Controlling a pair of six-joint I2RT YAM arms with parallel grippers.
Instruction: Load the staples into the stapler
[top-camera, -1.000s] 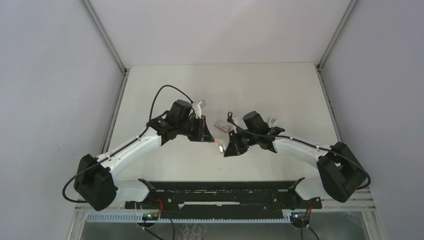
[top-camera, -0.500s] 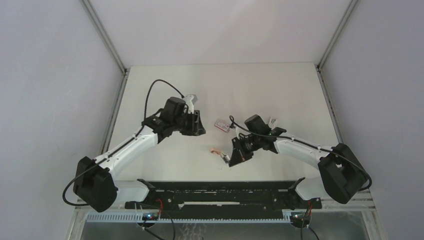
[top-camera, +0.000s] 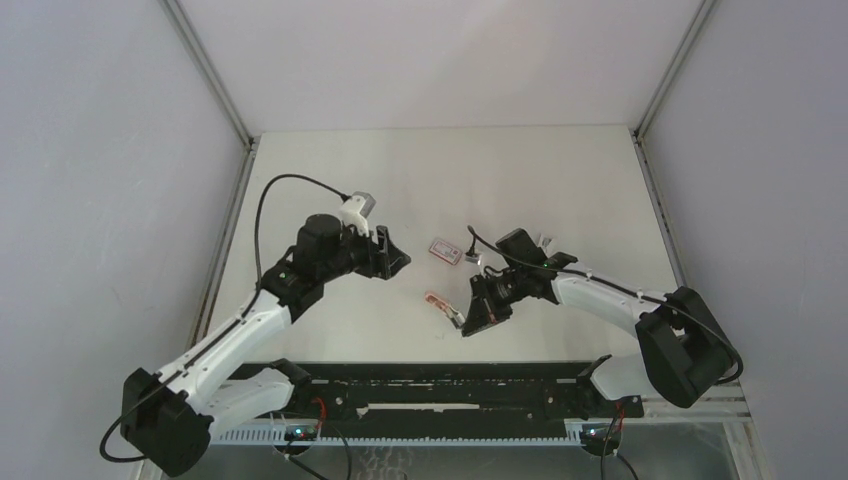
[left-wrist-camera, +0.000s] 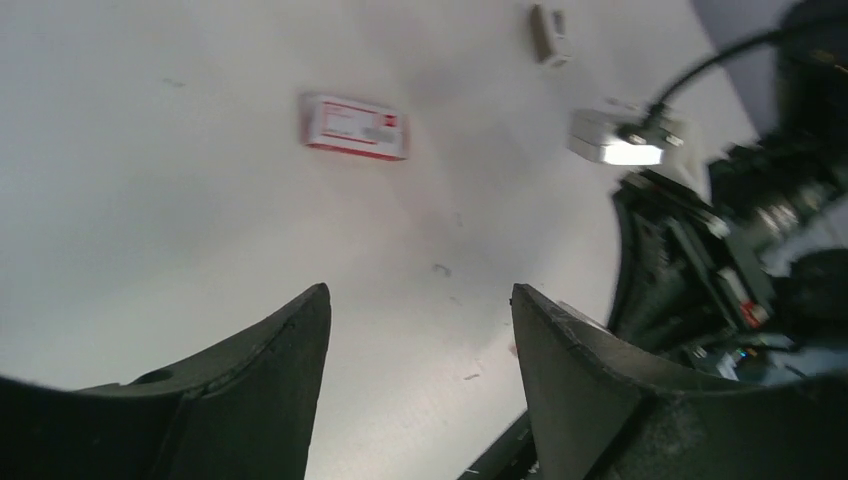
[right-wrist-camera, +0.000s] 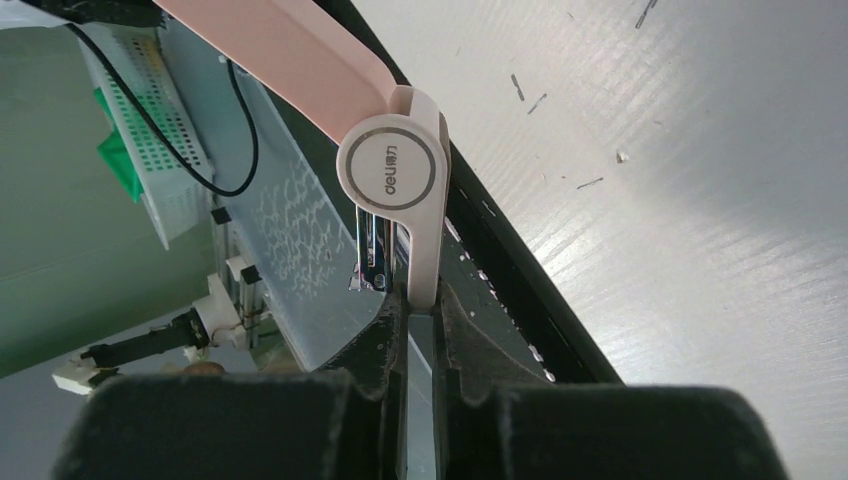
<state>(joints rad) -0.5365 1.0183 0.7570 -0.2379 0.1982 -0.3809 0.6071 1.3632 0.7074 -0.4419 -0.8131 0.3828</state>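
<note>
Staples (left-wrist-camera: 355, 127) are lying flat on the table (top-camera: 560, 170) between the two arms, while the right hand (right-wrist-camera: 420, 310) is clamping tightly on the pink stapler (right-wrist-camera: 390, 180) near the front and the left hand (left-wrist-camera: 420, 330) is hovering open and empty just left of them.

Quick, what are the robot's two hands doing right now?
Left gripper: open, holding nothing.
Right gripper: closed on the pink stapler.

White table (top-camera: 560, 170) (metal-framed corners) between plain grey walls (top-camera: 100, 150).
</note>
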